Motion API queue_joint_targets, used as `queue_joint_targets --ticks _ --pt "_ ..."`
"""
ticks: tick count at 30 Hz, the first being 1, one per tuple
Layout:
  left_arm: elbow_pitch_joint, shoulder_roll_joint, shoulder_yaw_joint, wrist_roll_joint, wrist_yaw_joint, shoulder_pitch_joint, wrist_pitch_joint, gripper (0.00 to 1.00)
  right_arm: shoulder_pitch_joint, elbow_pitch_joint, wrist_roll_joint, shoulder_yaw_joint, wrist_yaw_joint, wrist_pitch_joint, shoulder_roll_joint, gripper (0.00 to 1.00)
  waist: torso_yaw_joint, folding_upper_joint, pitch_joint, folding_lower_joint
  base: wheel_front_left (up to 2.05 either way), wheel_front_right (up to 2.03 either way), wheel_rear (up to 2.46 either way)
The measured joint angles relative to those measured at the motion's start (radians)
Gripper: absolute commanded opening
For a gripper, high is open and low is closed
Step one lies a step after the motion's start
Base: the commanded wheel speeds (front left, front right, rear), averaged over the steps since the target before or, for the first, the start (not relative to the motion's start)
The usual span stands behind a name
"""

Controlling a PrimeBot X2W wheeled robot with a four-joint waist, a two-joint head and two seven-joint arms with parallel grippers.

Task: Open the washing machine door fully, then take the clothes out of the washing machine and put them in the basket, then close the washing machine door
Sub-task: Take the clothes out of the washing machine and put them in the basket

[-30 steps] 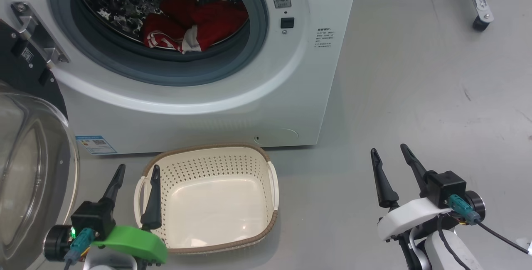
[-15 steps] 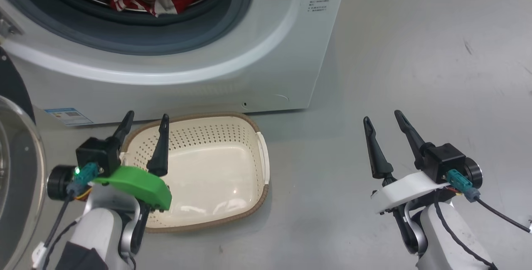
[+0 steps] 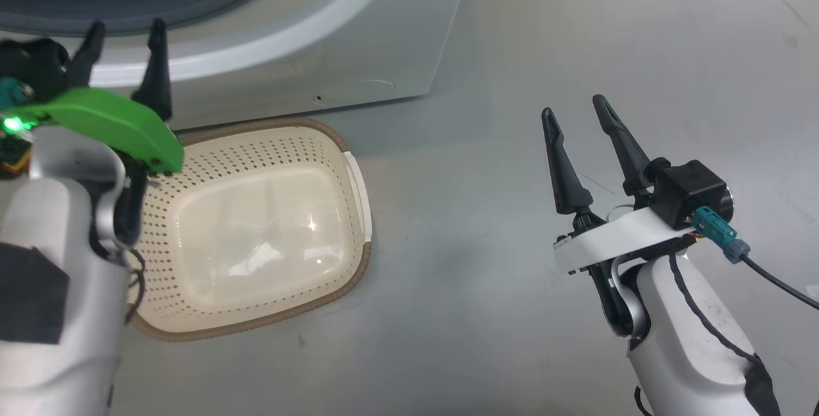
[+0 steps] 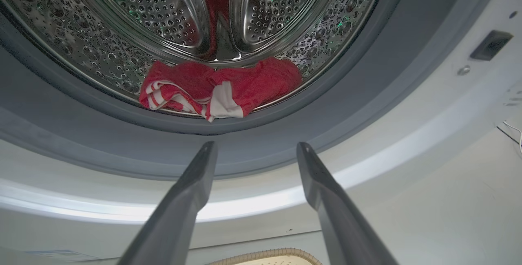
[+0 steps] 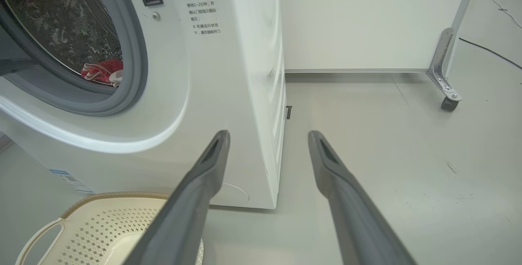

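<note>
The washing machine (image 3: pixel 358 32) stands open at the top left, and its door is out of view. Red and white clothes (image 4: pixel 220 89) lie at the front lip of the steel drum (image 4: pixel 261 16); they also show as clothes (image 5: pixel 102 71) in the right wrist view. My left gripper (image 3: pixel 128 24) is open and empty, held before the lower rim of the opening, fingers aimed at the clothes and short of the grey seal (image 4: pixel 367 106). The cream basket (image 3: pixel 349 256) sits empty on the floor before the machine. My right gripper (image 3: pixel 572 105) hangs open and empty over bare floor to the right.
The grey floor (image 3: pixel 544 19) stretches right of the machine. In the right wrist view a white panel on a wheeled metal leg (image 5: pixel 447 102) stands behind, with a cable on the floor at far right. The basket (image 5: pixel 102 224) lies below the machine's front corner.
The head camera has tilted down, shifting the whole picture upward. My left gripper has moved forward to the lower rim of the machine's opening. Both grippers stay open.
</note>
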Motion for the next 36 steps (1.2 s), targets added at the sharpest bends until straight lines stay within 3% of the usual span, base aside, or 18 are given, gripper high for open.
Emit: queue_joint_targets --ticks 12,25,36 --pt "0.083 0.115 0.077 -0.002 0.000 -0.310 0.084 1.00 -0.078 -0.025 0.076 0.073 -0.016 0.000 -0.002 1.00 -0.123 0.0000 0.148 0.0001 0.00 0.00 0.00" --pt "0.220 0.211 0.124 -0.001 -0.001 -0.457 0.147 1.00 -0.112 -0.035 0.137 0.157 -0.026 0.000 0.001 1.00 -0.257 0.0000 0.230 0.0000 0.00 0.00 0.00" --pt "0.314 0.245 0.147 -0.001 0.009 -0.557 0.180 1.00 -0.114 -0.043 0.146 0.192 -0.037 0.000 0.001 1.00 -0.323 0.0000 0.271 0.0000 0.00 0.00 0.00"
